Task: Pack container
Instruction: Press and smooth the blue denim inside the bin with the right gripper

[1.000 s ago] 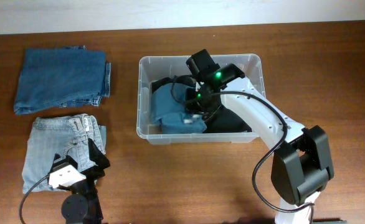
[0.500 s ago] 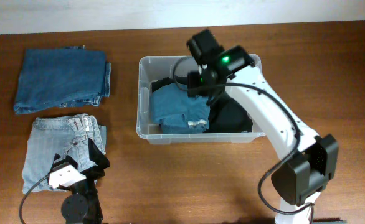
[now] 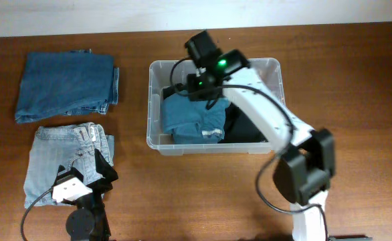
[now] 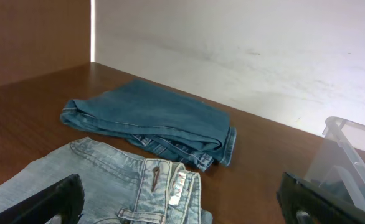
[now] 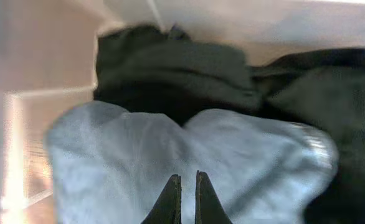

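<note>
Overhead, the container [image 3: 154,100] sits on the bench [image 3: 356,80] right of centre. It holds a blue garment [image 3: 194,122] on its left side and a black garment [image 3: 248,128] on its right. The right arm [image 3: 266,114] reaches over the near rim, its tip above the blue garment, but this view does not show how its fingers stand. Well to the left lie dark jeans [image 3: 65,87], folded, and light jeans [image 3: 62,157] nearer the front edge. The left fingers [image 3: 104,167] hover over the right edge of the light jeans.

At the left wrist, the left fingers [image 4: 58,198] are spread wide at both lower corners with nothing between them. The light jeans [image 4: 120,180] lie below, waistband and button showing. The dark jeans [image 4: 151,121] lie beyond, and a corner of the container [image 4: 350,155] shows at the right.

At the right wrist, the picture is blurred. The right fingers [image 5: 170,199] are closed together, holding nothing, just above the blue garment [image 5: 170,149]. The black garment [image 5: 182,74] lies behind it, and the container [image 5: 20,124] wall is at the left.
</note>
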{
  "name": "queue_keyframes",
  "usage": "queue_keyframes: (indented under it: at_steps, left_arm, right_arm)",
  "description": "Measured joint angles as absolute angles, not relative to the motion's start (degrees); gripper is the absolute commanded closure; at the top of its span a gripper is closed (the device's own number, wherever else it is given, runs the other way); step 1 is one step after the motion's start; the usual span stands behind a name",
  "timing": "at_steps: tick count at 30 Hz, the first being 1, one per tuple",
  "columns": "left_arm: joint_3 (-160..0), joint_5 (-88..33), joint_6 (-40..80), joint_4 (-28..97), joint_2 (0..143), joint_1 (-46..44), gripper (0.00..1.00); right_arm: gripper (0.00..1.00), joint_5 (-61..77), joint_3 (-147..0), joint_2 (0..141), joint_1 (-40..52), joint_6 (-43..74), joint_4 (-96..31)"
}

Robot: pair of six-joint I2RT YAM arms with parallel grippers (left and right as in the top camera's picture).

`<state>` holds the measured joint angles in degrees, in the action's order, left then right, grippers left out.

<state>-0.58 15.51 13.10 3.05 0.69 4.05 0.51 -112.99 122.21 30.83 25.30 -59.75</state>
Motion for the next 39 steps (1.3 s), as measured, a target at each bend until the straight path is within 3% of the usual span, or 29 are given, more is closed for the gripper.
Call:
queue_keyframes:
  at_steps: [10, 30, 39]
  left_arm:
    - [-0.58, 15.51, 13.13, 3.05, 0.67, 4.05, 0.01]
    - [-0.58, 15.51, 13.13, 3.05, 0.67, 4.05, 0.01]
    - [-0.58, 15.51, 13.13, 3.05, 0.67, 4.05, 0.01]
  right_arm:
    - [0.96, 2.98, -112.92, 130.41, 34.72, 25.32, -62.22]
    - [0.96, 3.99, -119.09, 130.32, 37.34, 25.32, -69.54]
    - [0.96, 1.04, -123.66, 128.16, 37.32, 26.94, -61.93]
